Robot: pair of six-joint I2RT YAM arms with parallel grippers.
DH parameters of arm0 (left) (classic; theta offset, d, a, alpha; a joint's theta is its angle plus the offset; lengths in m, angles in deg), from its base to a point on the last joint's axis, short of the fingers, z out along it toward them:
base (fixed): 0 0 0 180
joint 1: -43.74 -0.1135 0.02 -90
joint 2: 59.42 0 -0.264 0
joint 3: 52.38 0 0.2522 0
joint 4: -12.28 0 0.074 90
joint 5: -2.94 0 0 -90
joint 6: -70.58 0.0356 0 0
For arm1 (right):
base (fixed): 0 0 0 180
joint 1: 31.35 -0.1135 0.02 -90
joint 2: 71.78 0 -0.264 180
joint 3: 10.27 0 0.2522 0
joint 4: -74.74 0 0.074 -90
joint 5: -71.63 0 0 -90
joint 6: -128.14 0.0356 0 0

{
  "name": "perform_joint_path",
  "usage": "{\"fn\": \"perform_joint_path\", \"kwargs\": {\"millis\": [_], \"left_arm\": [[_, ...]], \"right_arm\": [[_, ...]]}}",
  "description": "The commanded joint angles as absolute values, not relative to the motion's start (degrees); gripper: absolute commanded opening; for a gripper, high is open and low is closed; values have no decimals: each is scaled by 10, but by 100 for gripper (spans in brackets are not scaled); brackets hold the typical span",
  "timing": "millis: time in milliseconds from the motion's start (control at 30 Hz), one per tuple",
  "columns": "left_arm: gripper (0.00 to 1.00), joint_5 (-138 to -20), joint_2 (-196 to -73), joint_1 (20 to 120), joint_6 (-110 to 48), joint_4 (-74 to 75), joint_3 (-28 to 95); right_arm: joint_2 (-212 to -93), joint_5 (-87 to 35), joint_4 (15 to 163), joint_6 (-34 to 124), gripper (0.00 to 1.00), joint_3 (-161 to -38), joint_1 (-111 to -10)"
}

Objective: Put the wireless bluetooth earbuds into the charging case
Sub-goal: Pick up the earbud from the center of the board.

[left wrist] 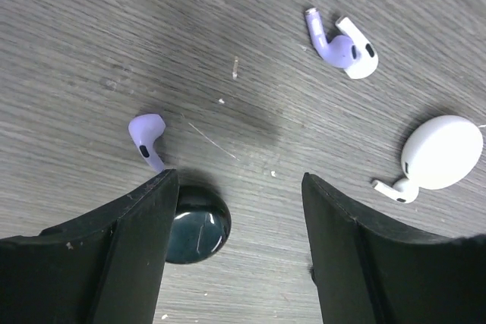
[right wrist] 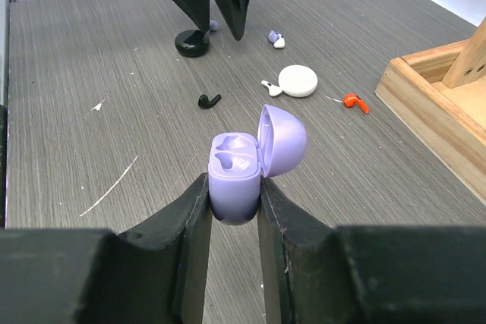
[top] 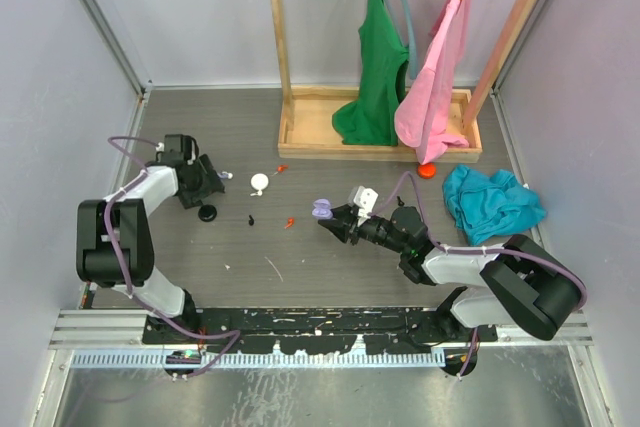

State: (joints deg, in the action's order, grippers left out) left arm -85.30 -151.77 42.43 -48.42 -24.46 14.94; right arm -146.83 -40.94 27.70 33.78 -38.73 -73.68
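meanwhile the right gripper point(right wrist: 234, 187) is clenched on the lilac charging case point(right wrist: 237, 172), lid up, pinned between its jaws, while the left gripper point(left wrist: 239, 180) stands released, 1 lilac earbud point(left wrist: 146, 136) lying just beyond a jaw tip beside a black disc point(left wrist: 196, 227).

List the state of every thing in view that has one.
Case, lid open, wells empty, gripped.
Right tool, shut on case.
Left tool, open, empty.
Lilac buds, two, loose on table.
White bud, loose beside white disc.
Black bud, loose on table.
Red bud, loose on table.
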Motion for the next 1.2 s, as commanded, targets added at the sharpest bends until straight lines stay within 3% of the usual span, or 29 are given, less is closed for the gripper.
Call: {"fn": "perform_joint_path", "kwargs": {"millis": [0,467,1167], "left_arm": [[68,-860,-1473,419,-474,-263,174],[59,-935,-1554,391,-432,-348,258],[36,-937,-1620,391,-409,-360,288]], "right_arm": [[-1466,-414,257,338,9,-410,-740],[-1472,-416,257,342,9,-413,-740],[-1481,-425,262,347,9,-419,-740]]}}
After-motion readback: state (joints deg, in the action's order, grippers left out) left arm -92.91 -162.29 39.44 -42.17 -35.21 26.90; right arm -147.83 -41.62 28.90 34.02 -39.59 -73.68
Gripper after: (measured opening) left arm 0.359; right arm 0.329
